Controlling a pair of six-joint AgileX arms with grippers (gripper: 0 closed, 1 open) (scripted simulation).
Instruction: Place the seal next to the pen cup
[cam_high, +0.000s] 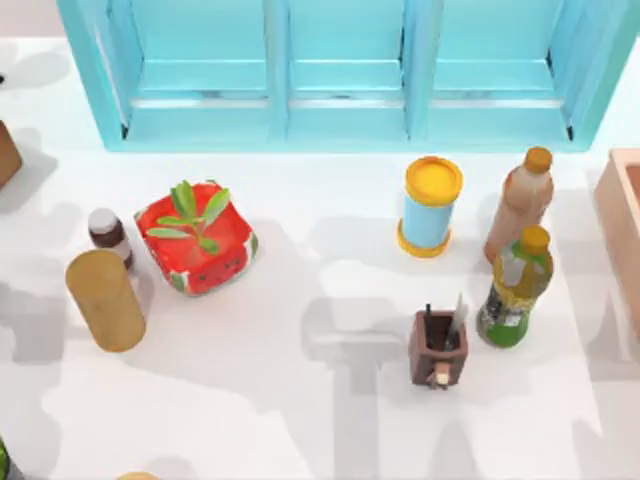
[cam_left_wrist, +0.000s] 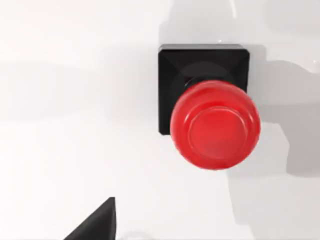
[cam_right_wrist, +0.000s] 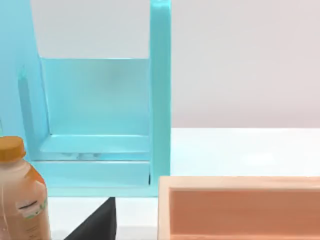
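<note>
Seal (cam_left_wrist: 207, 107) stood upright on the white worktop (cam_left_wrist: 75, 100) directly under the left arm's wrist camera, untouched, so the job looked to be at its opening step: the approach before any grasp. Of the left gripper (cam_left_wrist: 95, 222) just a dark tip showed at the picture's edge, clear of the seal, and I could not tell whether it was released or clenched; the same went for the right gripper (cam_right_wrist: 97, 222), parked near the blue shelf (cam_right_wrist: 100, 125). Next, by my reckoning, the left gripper needed to drop over the knob and clasp it, then carry it across to the pen cup (cam_high: 438, 345), which stood toward the right of the worktop. It had a glossy red rounded knob on a black square base.
</note>
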